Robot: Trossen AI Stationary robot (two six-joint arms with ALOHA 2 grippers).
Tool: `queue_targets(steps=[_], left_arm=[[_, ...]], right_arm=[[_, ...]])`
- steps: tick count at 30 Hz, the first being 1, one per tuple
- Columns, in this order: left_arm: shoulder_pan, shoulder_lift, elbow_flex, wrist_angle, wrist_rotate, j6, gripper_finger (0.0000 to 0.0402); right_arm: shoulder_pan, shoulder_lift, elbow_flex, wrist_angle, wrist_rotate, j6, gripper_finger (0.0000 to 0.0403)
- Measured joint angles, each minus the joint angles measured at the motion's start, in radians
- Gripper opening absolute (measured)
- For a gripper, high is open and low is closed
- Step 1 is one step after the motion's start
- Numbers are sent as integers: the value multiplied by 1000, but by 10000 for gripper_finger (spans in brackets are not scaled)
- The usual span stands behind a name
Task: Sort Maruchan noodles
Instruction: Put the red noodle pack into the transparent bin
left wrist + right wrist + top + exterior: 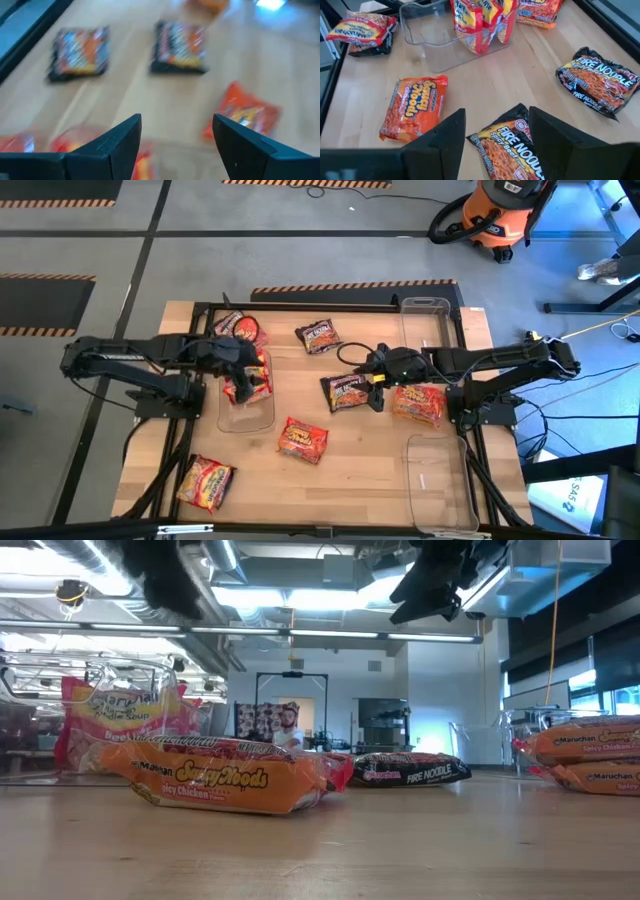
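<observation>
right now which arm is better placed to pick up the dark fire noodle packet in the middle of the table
Right. The right gripper hovers open directly beside the dark crinkly Fire Noodle packet, which shows between its fingers in the right wrist view. The left gripper is open over the clear plastic bin, farther away.

dark Fire Noodle packets (318, 335): 2 | orange Saucy Noods packets (302, 440): several | clear bins (432, 485): 3 | arms (130, 360): 2

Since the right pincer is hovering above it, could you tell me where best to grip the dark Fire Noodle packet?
The dark Fire Noodle packet lies flat on the table, right under the open right pincer. I would come straight down from above and pinch across its narrow width at mid-body; the crinkly film should bunch between the fingers.
</observation>
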Motion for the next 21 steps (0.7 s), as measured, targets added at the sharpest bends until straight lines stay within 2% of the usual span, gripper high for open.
queue_targets(steps=[4, 10, 21], left_arm=[[-61, 25, -19, 115, 39, -9, 238], [-180, 112, -39, 219, 36, -66, 238], [-353, 364, -52, 306, 34, -173, 237]], right_arm=[[17, 24, 0, 9, -32, 24, 237], [103, 98, 0, 63, -78, 49, 284], [233, 270, 0, 178, -70, 135, 277]])
